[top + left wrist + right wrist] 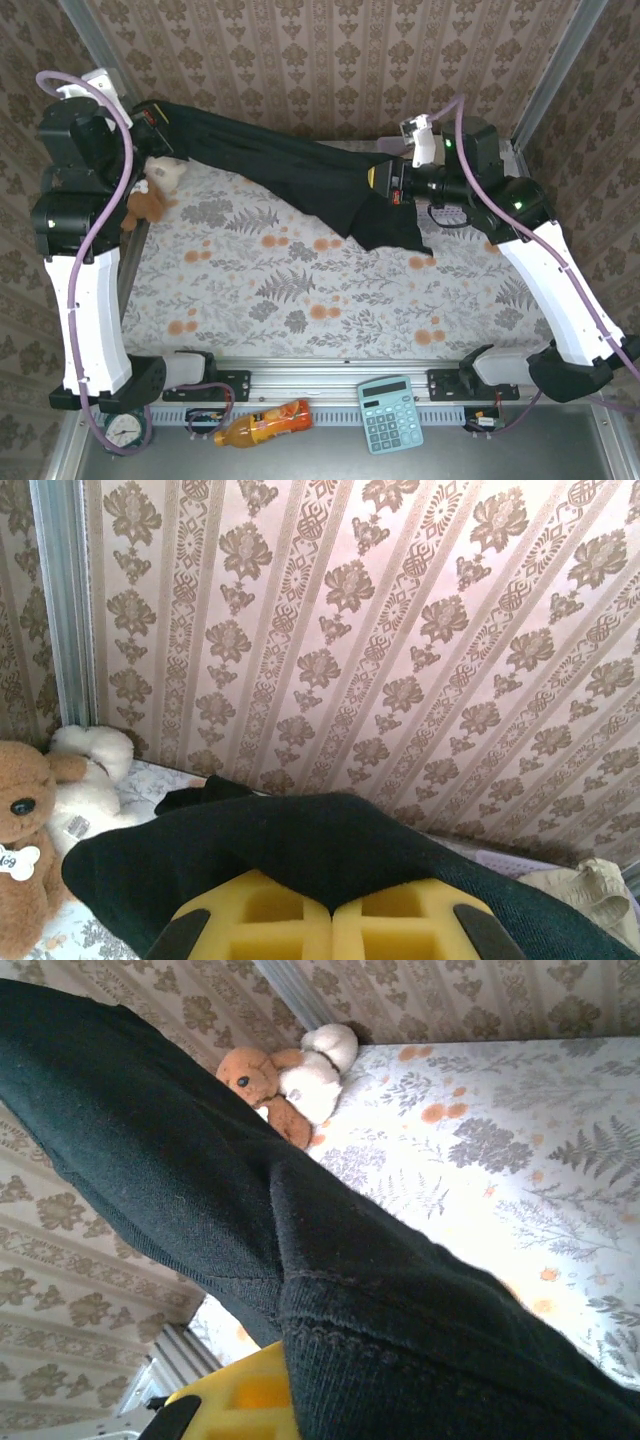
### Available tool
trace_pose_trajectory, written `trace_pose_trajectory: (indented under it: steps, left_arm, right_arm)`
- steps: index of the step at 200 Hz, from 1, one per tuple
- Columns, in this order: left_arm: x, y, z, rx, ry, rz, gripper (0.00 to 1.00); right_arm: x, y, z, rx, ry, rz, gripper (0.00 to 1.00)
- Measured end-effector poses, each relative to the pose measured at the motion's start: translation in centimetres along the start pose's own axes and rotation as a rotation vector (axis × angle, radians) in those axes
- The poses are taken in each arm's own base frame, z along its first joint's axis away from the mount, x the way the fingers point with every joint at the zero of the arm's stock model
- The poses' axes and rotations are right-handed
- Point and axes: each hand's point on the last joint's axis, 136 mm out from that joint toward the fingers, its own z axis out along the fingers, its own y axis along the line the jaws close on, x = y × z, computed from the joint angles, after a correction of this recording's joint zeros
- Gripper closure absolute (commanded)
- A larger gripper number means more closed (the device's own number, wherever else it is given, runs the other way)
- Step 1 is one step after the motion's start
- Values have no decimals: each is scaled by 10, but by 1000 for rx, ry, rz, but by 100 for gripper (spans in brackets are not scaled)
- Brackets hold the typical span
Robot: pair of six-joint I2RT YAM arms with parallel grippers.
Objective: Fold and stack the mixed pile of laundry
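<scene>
The large black garment (300, 175) hangs stretched in the air across the back of the table, sagging to a loose corner (400, 235) near the right arm. At the back left, my left gripper (155, 115) is shut on one end; in the left wrist view its yellow pads (290, 920) meet with the black cloth (300, 850) pinched between them. My right gripper (385, 182) is shut on the other end, and black fabric (400, 1340) drapes over most of its yellow pad (245, 1400). The pale beige garment (590, 885) lies crumpled by the back wall.
A brown plush toy (145, 207) and a cream one (168, 172) sit at the table's back left corner. The floral tablecloth (300, 290) lies flat below the garment. A lavender basket edge (505, 862) shows beside the beige piece. A calculator (392, 413) and an orange bottle (265, 423) lie below the arm bases.
</scene>
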Motion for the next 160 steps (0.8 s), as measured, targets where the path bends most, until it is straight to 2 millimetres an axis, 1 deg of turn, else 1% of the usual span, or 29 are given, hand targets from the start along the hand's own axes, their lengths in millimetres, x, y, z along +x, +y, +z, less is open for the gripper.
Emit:
trace_pose_trajectory:
  steps: [15, 22, 30, 34, 40, 42, 43, 44, 46, 47, 48, 50, 51, 53, 54, 57, 60, 63, 71, 75, 76, 79, 87, 97, 110, 123, 132, 143, 160]
  left_arm:
    - [18, 6, 10, -11, 45, -10, 100]
    - [32, 10, 19, -24, 77, -18, 100]
    - [52, 19, 32, -48, 128, -30, 100]
    - [62, 24, 38, -61, 150, -38, 100]
    - [78, 32, 49, -84, 191, -49, 100]
    - [85, 35, 54, -92, 208, -52, 100]
    - [87, 36, 55, -96, 213, -54, 100]
    - [89, 38, 57, -100, 219, -55, 99]
    - [96, 41, 63, -110, 238, -61, 95]
    - [98, 42, 65, -113, 242, -63, 94]
    - [102, 45, 68, -120, 252, -65, 92]
    - [108, 48, 73, -129, 268, -69, 87]
    - [111, 50, 75, -133, 274, -71, 83]
    - [118, 54, 82, -146, 293, -76, 78]
    - [120, 55, 83, -150, 297, -77, 75]
    - [128, 61, 90, -165, 316, -83, 67]
    - [138, 68, 99, -184, 340, -85, 58]
    - [148, 75, 108, -204, 362, -93, 50]
    - [172, 92, 129, -250, 416, -112, 18]
    - [185, 102, 140, -275, 447, -121, 4]
    - [188, 104, 143, -282, 455, -123, 2]
    - [197, 111, 150, -302, 476, -129, 0]
    - [218, 127, 167, -346, 528, -141, 0]
    - [240, 143, 182, -392, 577, -149, 0]
    - [256, 153, 190, -424, 613, -151, 0]
    - [260, 155, 187, -430, 618, -149, 0]
    - [258, 153, 181, -422, 605, -145, 0]
    - [255, 151, 168, -411, 589, -144, 0]
    - [258, 146, 144, -388, 571, -147, 0]
  right_arm:
    - [8, -11, 10, 13, 30, 40, 100]
    - [10, -21, 19, 27, 44, 62, 100]
    - [11, -38, 33, 55, 60, 101, 98]
    - [12, -48, 42, 70, 71, 120, 92]
    - [11, -64, 56, 94, 80, 147, 72]
    - [10, -70, 61, 103, 82, 156, 66]
    - [10, -71, 63, 106, 83, 158, 66]
    - [8, -75, 67, 110, 81, 166, 59]
    - [9, -80, 72, 118, 86, 177, 52]
    - [9, -85, 77, 124, 91, 184, 52]
    - [8, -87, 79, 126, 91, 185, 46]
    - [7, -93, 85, 134, 91, 192, 39]
    - [7, -96, 88, 137, 93, 196, 39]
    - [8, -104, 97, 149, 100, 205, 32]
    - [7, -106, 99, 152, 101, 207, 32]
    - [7, -115, 107, 164, 105, 218, 27]
    - [9, -127, 121, 179, 120, 231, 22]
    - [10, -135, 130, 189, 126, 241, 20]
    - [16, -164, 161, 227, 155, 270, 14]
    - [20, -175, 173, 241, 170, 282, 13]
    - [21, -180, 177, 248, 173, 288, 13]
    - [25, -189, 187, 260, 186, 299, 13]
    - [37, -211, 208, 290, 219, 321, 12]
    - [55, -233, 225, 330, 262, 342, 12]
    - [73, -245, 227, 370, 307, 348, 12]
    - [83, -246, 216, 395, 323, 333, 12]
    - [91, -242, 201, 412, 331, 317, 13]
    - [104, -237, 177, 432, 338, 307, 13]
    - [135, -227, 135, 457, 359, 305, 14]
